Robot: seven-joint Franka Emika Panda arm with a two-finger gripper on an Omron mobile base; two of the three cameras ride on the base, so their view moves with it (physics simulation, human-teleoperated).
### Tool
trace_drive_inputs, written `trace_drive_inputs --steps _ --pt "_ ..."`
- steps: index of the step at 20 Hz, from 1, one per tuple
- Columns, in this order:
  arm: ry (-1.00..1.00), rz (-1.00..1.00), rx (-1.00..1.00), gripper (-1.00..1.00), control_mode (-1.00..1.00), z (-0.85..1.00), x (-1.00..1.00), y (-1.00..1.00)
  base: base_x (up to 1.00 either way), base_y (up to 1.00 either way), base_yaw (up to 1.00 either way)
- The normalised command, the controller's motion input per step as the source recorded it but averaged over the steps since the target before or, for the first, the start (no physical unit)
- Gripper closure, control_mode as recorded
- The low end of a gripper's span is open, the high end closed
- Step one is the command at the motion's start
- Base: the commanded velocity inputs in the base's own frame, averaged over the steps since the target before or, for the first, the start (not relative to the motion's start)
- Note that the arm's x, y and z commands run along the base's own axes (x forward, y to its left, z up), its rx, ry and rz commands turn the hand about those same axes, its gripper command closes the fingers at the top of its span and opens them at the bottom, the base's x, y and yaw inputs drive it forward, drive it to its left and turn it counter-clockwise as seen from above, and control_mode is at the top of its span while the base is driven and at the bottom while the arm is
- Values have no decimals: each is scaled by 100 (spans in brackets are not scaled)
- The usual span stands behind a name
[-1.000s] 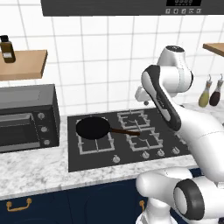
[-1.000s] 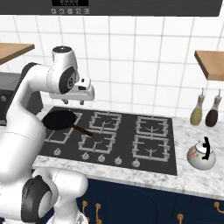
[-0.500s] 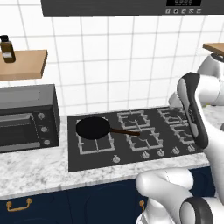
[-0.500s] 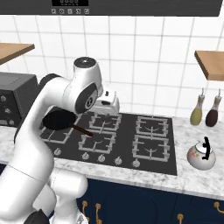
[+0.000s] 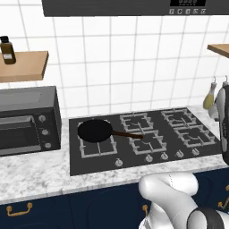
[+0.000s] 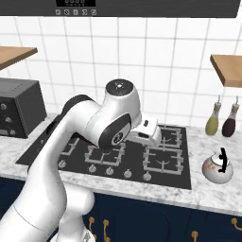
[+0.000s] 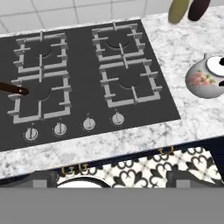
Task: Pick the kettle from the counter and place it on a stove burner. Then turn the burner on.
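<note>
Here the marble counter (image 6: pixel 215 191) runs under a white-tiled wall, with the black stove (image 5: pixel 147 138) set into it and a frying pan (image 5: pixel 95 130) on its left burner. The kettle (image 6: pixel 217 167) sits on the counter just right of the stove, near two bottles (image 6: pixel 221 120) by the wall. The gripper's jaws are hard to make out here, and they appear spread wide, holding nothing.

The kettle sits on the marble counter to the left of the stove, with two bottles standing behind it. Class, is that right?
Not quite. The kettle sits on the counter to the right of the stove, as the right base view shows. The two bottles do stand behind it.
</note>
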Motion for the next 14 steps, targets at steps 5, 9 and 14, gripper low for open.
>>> trace_drive_inputs --steps 5,9,14 --pt "0 -15 0 -100 -100 0 -13 -100 0 0 0" --pt "1 -14 0 -100 -100 -4 0 -100 0 0 0" --pt "7 -10 0 -100 -100 -13 21 -100 0 0 0"
